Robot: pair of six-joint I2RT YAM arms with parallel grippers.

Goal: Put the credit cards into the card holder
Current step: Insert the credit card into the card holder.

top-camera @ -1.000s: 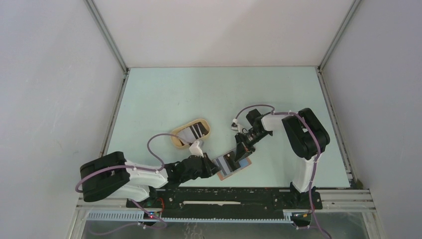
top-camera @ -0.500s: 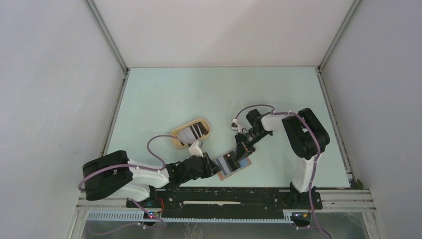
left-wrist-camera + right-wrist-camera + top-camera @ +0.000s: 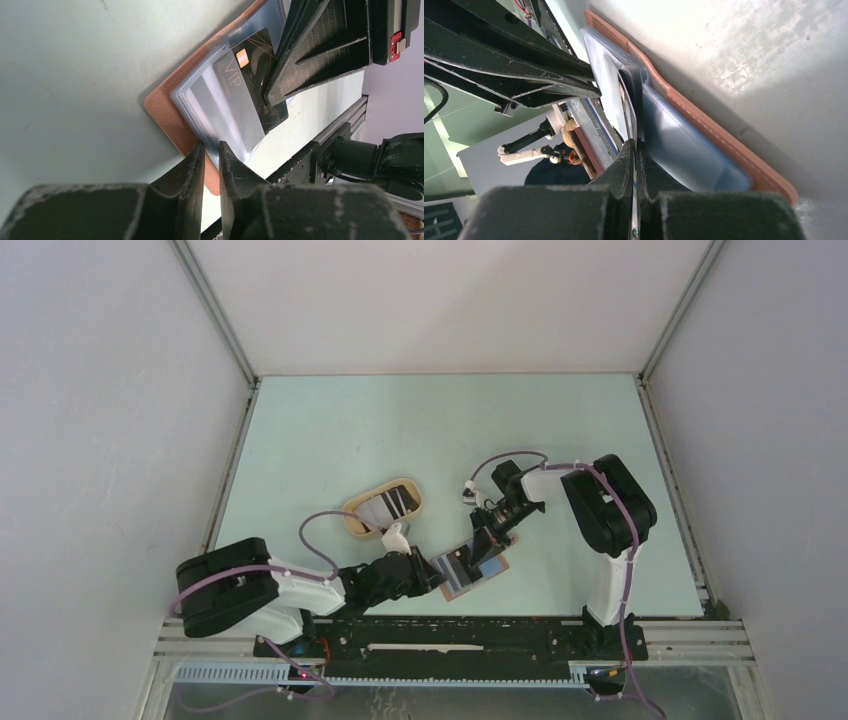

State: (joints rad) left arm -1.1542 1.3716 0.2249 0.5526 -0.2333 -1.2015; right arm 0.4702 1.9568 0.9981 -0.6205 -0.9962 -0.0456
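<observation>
At the near edge of the worktop (image 3: pixel 420 430), between the two arms, the card holder (image 3: pixel 480 575) lies open, leather down and clear pockets up. We're right in the middle of an insertion here.

The right fingers (image 3: pixel 634 147) are closed tight on a black card (image 3: pixel 257 65), its thin edge pinched between them. The card sits slanted across the holder. Part of its face reads grey, as if through plastic, so I judge its leading end is under a sleeve (image 3: pixel 220 107). How deep, I can't say.

Over on the other side, the left fingers (image 3: pixel 211 150) are down at the holder's near corner with only a narrow slit between them. The leather edge and the sleeve lip sit right at their tips. Whether they nip that edge or merely press on it, I can't tell; either way it looks like a steadying job.

What's next? My read is that the right arm has to push the card along the sleeve's line, low and flat, and let go only once it is seated. The left side has to stop the holder skidding.

More cards (image 3: pixel 390 503) wait in the tan tray (image 3: pixel 352 523), near the left arm and apart from the holder.
</observation>
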